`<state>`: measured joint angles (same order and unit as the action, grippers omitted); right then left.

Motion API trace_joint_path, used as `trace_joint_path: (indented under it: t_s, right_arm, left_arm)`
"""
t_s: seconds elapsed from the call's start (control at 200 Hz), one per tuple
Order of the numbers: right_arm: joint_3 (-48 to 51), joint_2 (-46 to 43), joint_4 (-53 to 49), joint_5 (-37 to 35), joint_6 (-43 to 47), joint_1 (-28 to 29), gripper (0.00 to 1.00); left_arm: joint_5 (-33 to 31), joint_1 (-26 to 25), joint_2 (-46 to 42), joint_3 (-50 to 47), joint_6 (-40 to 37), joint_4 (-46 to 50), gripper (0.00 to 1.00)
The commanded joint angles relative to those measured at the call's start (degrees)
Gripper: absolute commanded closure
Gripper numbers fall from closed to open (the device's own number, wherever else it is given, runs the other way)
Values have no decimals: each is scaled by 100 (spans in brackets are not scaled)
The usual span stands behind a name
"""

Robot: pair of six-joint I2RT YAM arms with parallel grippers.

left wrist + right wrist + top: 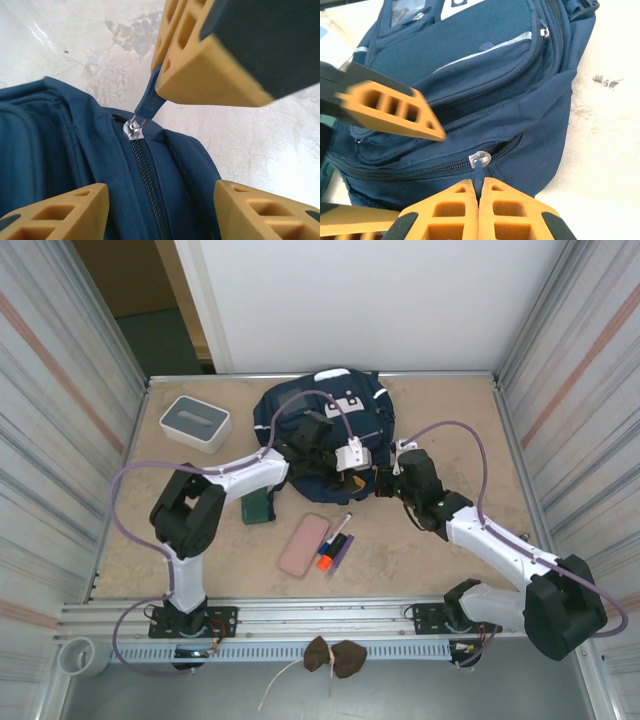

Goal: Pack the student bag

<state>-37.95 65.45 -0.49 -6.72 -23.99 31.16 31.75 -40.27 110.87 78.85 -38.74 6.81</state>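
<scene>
The backpack point(320, 415) is navy blue with white patches and a thin pale stripe, and its zip tab point(150, 102) is the same navy on a silver slider point(134, 129). The fingers point(210, 75) are ochre-orange with black backs, and the desk point(200, 540) is mottled beige. The box point(195, 423) is white with a grey top, the case point(303, 544) pink, the marker point(326, 562) orange and the block point(257, 507) dark green.

Operator, check your rig. Left arm point(240, 473), right arm point(500, 548): white link shells, bulky black joint housings point(188, 512). White block point(350, 455) at your left wrist. Lilac cables point(483, 475) run in loops along both. Black base mounts point(190, 622). Left gripper point(160, 197), right gripper point(479, 184): fingers point(65, 212) orange-yellow wedges, rectangular cut-out cells through them, dark backing at rear edges.
</scene>
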Motion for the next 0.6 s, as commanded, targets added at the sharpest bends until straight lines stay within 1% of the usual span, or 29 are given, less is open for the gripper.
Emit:
trace_joint_path:
  t_s: [0.0,0.06,0.18,0.276,0.326,0.416,0.596]
  right_arm:
    - [-156,-270,183,-160,-175,83,100]
    - [-120,-302,165,-192,-165,82,100]
    - [-66,-323,97,-364,-85,83,100]
    - [-46,-264,-47,-600,8,33,100]
    - [-67,-204,-152,-708,41,-53,100]
    - [-92,-123,-287,-798,72,-198,100]
    - [-154,-16,-440,-1029,183,-362,100]
  left_arm:
    - [-184,0,213,243,11,279,47]
    - [-215,23,209,237,-2,230,56]
    - [39,149,45,174,50,166,82]
    - [532,326,-291,-126,98,-82,92]
    - [846,431,-523,-357,161,-322,95]
    - [1313,643,-890,-735,302,-698,95]
    - [1581,969,-1261,-1066,312,-803,95]
